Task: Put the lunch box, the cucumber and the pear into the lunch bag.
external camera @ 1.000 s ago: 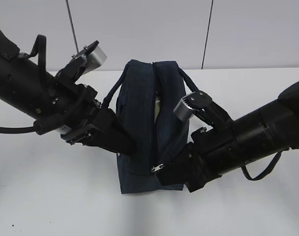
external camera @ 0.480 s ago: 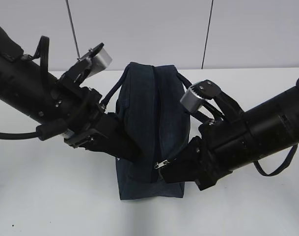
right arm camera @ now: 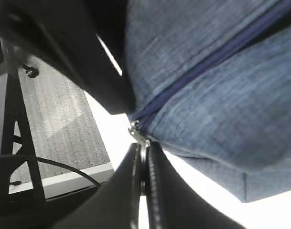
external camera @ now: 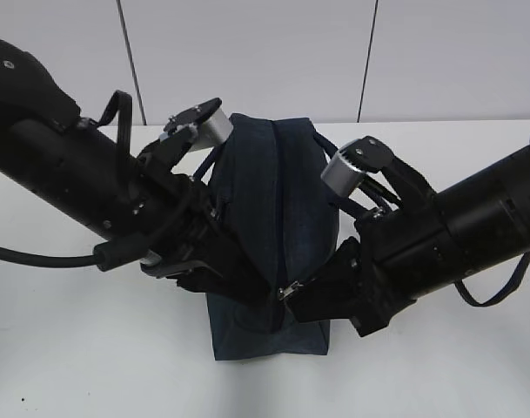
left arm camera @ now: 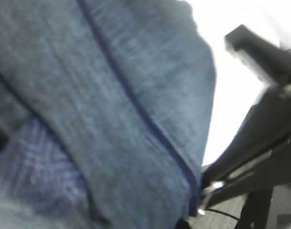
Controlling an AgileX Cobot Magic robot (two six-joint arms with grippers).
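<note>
Left gripper [external camera: 234, 280] presses into the left side of the bag [external camera: 265, 209] near its front end; fingers are against the fabric, slightly apart. Bag stands upright mid-table [external camera: 90, 348], long side running away toward the wall, zipper [external camera: 278, 218] open along nearly the whole top. Right gripper [external camera: 298, 292] is pinched tight on the zipper pull [right arm camera: 137, 131] at the bag's front end; right wrist view shows both fingers [right arm camera: 157, 191] together below the metal tab. Lunch box, cucumber and pear aren't visible, presumably inside.

Risks: the pull could slip from the thin pinch, or a hard tug could drag or tip the bag if the left side loses its brace.
</note>
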